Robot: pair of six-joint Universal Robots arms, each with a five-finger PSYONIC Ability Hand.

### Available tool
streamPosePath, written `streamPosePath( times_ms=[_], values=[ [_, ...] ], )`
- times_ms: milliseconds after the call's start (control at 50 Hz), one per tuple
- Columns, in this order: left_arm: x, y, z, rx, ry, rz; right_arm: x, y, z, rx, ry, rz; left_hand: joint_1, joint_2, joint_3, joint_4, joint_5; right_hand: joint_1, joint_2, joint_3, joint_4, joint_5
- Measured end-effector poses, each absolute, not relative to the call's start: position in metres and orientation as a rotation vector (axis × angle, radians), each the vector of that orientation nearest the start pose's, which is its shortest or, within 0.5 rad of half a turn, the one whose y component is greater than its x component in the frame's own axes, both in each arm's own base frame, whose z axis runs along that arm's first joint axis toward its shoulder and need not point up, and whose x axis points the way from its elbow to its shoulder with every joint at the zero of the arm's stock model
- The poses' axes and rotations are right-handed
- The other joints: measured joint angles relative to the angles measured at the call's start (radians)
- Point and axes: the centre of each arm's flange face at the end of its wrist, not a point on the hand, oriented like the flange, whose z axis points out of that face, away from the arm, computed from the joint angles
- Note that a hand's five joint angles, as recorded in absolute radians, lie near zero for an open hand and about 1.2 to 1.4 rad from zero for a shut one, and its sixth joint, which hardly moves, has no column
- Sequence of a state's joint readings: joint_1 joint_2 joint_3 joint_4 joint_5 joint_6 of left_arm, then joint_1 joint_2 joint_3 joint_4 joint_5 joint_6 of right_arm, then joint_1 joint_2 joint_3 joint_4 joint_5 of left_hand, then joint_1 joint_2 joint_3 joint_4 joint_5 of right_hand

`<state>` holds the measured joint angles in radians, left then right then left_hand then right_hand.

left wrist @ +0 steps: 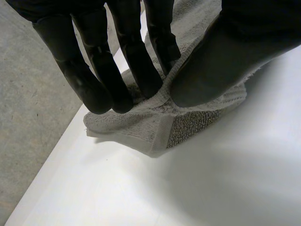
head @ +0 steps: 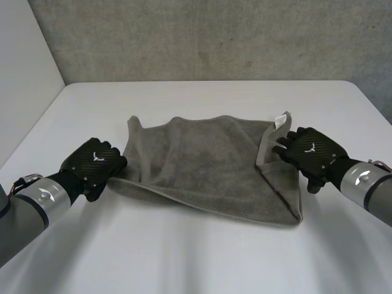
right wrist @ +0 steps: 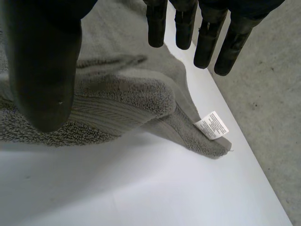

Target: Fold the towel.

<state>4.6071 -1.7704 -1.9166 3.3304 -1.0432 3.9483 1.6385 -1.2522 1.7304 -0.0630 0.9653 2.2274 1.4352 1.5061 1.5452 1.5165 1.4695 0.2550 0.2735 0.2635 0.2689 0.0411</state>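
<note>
**Towel** (head: 208, 168): grey terry cloth, lying rumpled in the middle of the bench, spread wide from side to side. Its right edge is turned up and inward in a loose fold, and you can see the near edge sagging in a slanted line toward the near right corner.

**Label** (right wrist: 211, 125): a white printed tag sewn at the towel's far right corner, just beyond the fingertips of your right hand.

**Left hand** (left wrist: 225, 52): at the towel's left corner. The fingers (left wrist: 136, 61) come down on top of the cloth and the thumb presses in from the other side, so the bunched corner is pinched between them.

**Right hand** (head: 309, 152): at the towel's right edge, by the raised fold. In its wrist view the fingers are straight and the thumb stands apart from them, with the ridge of cloth beneath the gap.

**Bench** (head: 202, 257): white and flat, and it carries the towel.

**Wall** (head: 214, 37): grey concrete, behind the bench.
</note>
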Motion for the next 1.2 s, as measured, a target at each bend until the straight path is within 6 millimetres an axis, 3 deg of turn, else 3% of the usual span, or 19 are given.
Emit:
streamPosePath(
  times_ms=[240, 560, 900, 1200],
  values=[
    [-0.206, -0.255, 0.171, 1.514, 2.077, -1.876, 0.189, -0.281, 0.174, -1.648, 1.872, -1.785, 0.000, 0.000, 0.000, 0.010, 0.000, 0.000, 0.000, 0.000, 0.000, 0.001],
    [-0.206, -0.254, 0.171, 1.507, 2.093, -1.877, 0.196, -0.271, 0.170, -1.848, 1.691, -1.816, 0.000, 0.000, 0.000, 0.010, 0.000, 0.000, 0.000, 0.000, 0.000, 0.002],
    [-0.205, -0.254, 0.170, 1.508, 2.098, -1.873, 0.240, -0.254, 0.167, -1.981, 1.497, -1.717, 0.000, 0.000, 0.000, 0.010, 0.000, 0.000, 0.000, 0.000, 0.000, 0.003],
    [-0.205, -0.253, 0.169, 1.508, 2.102, -1.870, 0.255, -0.255, 0.149, -2.090, 1.569, -1.452, 0.000, 0.000, 0.000, 0.010, 0.000, 0.063, 0.025, 0.048, 0.044, 0.117]
  ],
)
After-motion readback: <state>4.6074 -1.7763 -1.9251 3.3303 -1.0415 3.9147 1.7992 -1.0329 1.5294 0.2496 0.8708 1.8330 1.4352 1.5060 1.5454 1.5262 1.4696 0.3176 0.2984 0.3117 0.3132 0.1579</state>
